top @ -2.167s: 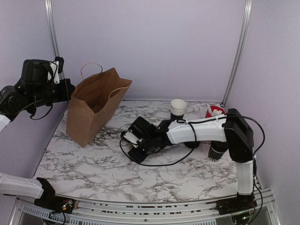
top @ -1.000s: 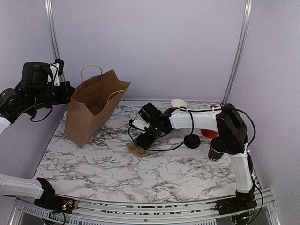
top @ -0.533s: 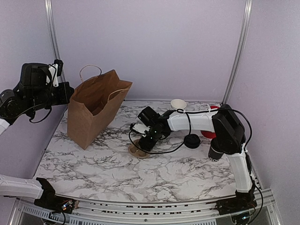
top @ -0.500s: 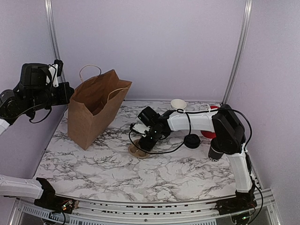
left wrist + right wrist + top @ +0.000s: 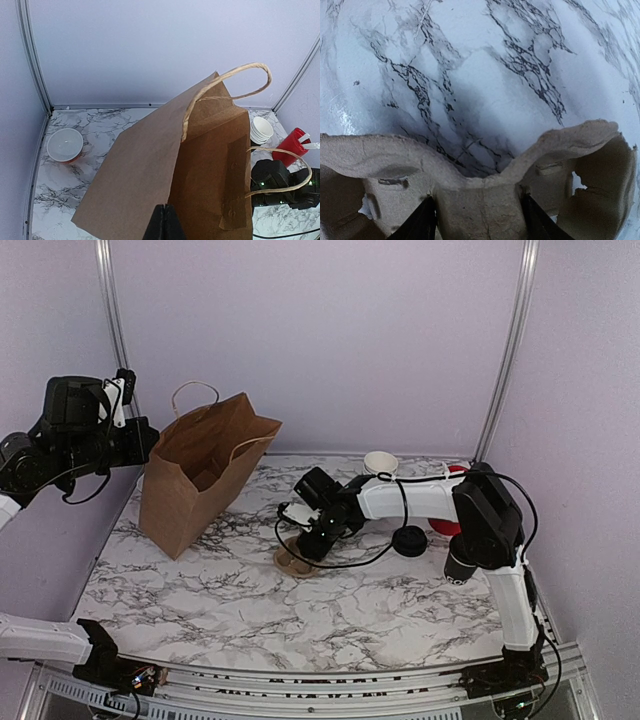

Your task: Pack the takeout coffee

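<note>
The black paper cup (image 5: 462, 563) stands at the right, by my right arm's upright link. Its round black lid (image 5: 408, 540) lies on the table left of it. My right gripper (image 5: 300, 548) is far from both, low over the table's middle, its fingers (image 5: 423, 222) closed on the middle wall of a brown cardboard cup carrier (image 5: 480, 200), which rests on the marble (image 5: 291, 560). My left gripper (image 5: 165, 226) is raised at the left and shut on the rim of the open brown paper bag (image 5: 200, 165), which also shows in the top view (image 5: 200, 480).
A stack of white-rimmed cups (image 5: 380, 463) and a red tub (image 5: 446, 526) stand at the back right, also in the left wrist view (image 5: 262, 130) (image 5: 292, 146). A white-lidded bowl (image 5: 65, 145) sits behind the bag by the left wall.
Since 2.2 s ago my right arm has swung its elbow back and the gripper has come down with the cup carrier onto the table. In the last half second almost nothing moved.
</note>
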Motion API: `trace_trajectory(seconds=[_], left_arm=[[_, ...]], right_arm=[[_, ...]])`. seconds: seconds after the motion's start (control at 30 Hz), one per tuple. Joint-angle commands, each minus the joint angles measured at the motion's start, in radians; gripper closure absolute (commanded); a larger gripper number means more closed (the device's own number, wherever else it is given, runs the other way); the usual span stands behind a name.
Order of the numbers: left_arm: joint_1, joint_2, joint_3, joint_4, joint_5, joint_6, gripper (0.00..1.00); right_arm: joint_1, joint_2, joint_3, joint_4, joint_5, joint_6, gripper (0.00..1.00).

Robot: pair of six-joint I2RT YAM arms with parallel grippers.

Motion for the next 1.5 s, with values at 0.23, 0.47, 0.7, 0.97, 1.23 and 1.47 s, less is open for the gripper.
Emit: trace_trajectory(seconds=[0.23,0.47,0.7,0.97,1.23,1.47], left_arm=[[0.008,-0.017,-0.009,0.045,0.005,0.015,1.00],[0.008,-0.008,-0.013,0.049,0.014,0.018,1.00],[0.008,0.003,-0.022,0.052,0.036,0.015,1.00],[0.008,0.009,-0.039,0.057,0.052,0.018,1.00],[0.008,-0.004,-0.079,0.074,0.079,0.017,1.00],[0.008,-0.011,-0.097,0.090,0.101,0.010,1.00]], right_arm=[[-0.002,-0.027,-0.007,0.011,-0.005,0.020,0.46],[-0.002,-0.024,0.003,0.017,-0.001,0.023,0.46],[-0.001,-0.015,0.017,0.042,-0.018,0.036,0.40],[0.000,-0.029,0.001,0.050,-0.029,0.063,0.50],[0.011,-0.163,-0.104,0.127,-0.006,0.147,0.56],[0.042,-0.312,-0.245,0.177,0.047,0.219,0.57]])
